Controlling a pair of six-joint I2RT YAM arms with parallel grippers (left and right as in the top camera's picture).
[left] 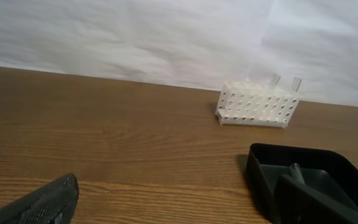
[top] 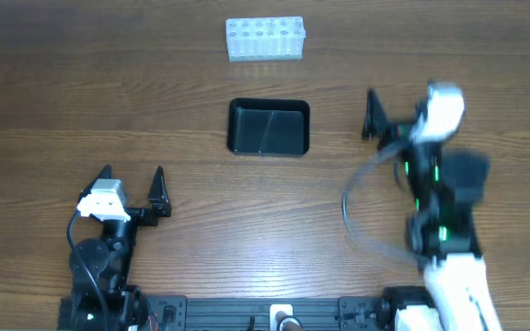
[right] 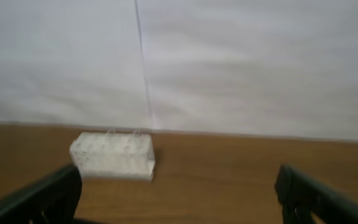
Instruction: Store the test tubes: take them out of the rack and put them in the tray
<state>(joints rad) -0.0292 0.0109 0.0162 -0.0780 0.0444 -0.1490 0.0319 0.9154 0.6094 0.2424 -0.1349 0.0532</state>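
Observation:
The white test tube rack [top: 265, 39] stands at the table's far edge, and two clear tubes [left: 275, 79] stick up at one end of the rack [left: 257, 104]. The black tray [top: 231, 129] sits just in front of it, and a clear tube [left: 296, 171] lies inside the tray [left: 260, 177]. My left gripper [top: 133, 184] rests open near the front left, well short of the tray, with nothing between its fingers [left: 42, 202]. My right gripper [top: 401, 115] hangs open to the right of the tray, facing the rack [right: 112, 154], its fingers [right: 39, 196] wide apart and empty.
Bare wooden tabletop [top: 109, 83] surrounds the rack and tray. A white wall [left: 135, 31] rises behind the table's far edge. A cable [top: 357, 216] loops beside the right arm.

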